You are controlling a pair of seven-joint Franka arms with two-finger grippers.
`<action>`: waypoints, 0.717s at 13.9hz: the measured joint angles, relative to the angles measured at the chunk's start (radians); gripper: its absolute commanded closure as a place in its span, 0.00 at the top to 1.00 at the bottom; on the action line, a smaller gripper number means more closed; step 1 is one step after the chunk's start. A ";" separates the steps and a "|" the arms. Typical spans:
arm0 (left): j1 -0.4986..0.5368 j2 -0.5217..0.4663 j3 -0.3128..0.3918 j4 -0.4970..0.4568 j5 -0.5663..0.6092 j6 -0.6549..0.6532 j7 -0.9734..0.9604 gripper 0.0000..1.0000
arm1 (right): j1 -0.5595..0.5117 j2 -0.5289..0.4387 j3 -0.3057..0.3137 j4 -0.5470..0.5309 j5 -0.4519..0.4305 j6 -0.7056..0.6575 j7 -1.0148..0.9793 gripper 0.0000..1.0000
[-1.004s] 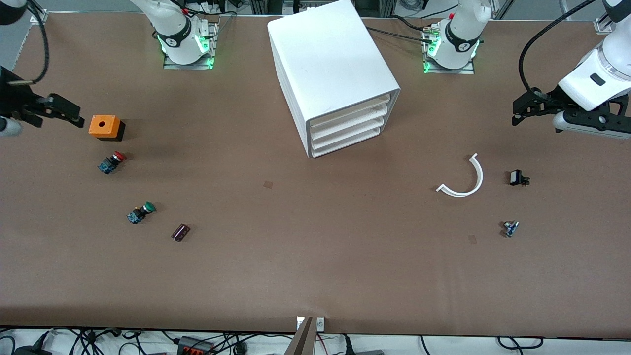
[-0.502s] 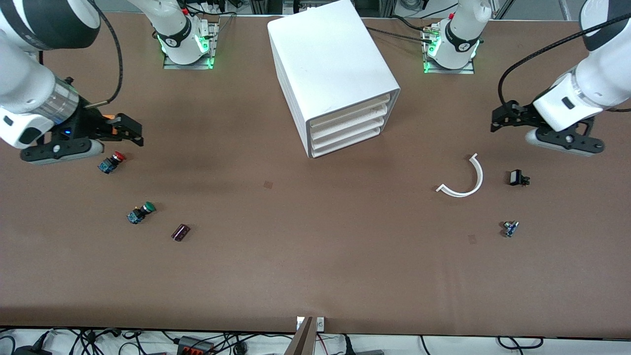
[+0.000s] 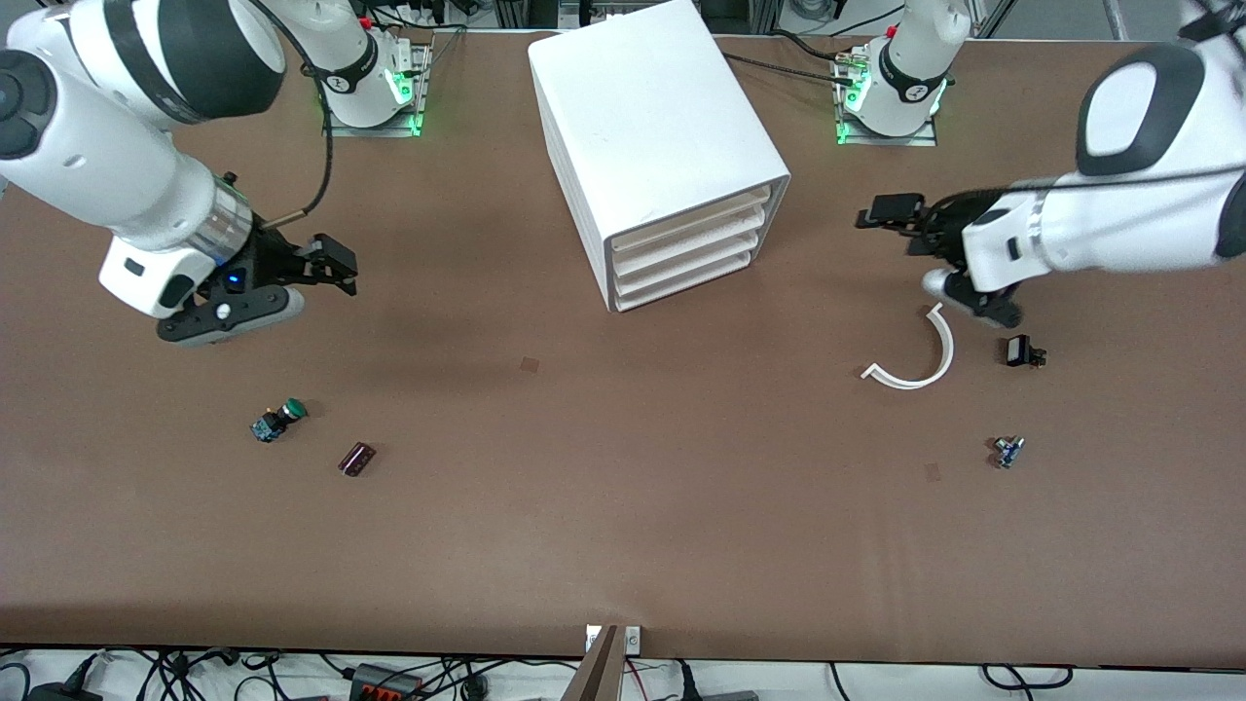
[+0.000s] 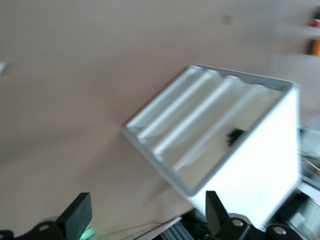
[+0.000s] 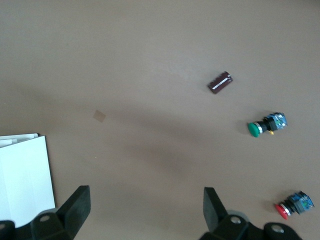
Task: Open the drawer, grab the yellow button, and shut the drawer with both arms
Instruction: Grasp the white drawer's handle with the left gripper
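Both grippers up, spread wide, empty.
Left gripper (image 3: 891, 216) right of cabinet (image 3: 654, 146), frame centre-top; right gripper (image 3: 331, 268) at left; drawers (image 3: 684, 255) shut, green-capped button on open table.

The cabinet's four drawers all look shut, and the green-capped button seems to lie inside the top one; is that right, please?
Not quite. The cabinet does have all four drawers shut, but the green-capped button lies on the open table, toward the right arm's end, beside a small dark cylinder. The front view shows this.
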 measured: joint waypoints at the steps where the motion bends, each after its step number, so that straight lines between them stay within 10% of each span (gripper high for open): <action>1: 0.001 0.053 0.001 -0.001 -0.083 -0.010 0.082 1.00 | 0.016 0.019 0.000 0.013 0.000 0.007 0.000 1.00; 10: 0.009 0.285 -0.002 -0.090 -0.419 -0.073 0.484 0.86 | 0.077 0.072 0.000 0.035 0.000 0.053 0.039 1.00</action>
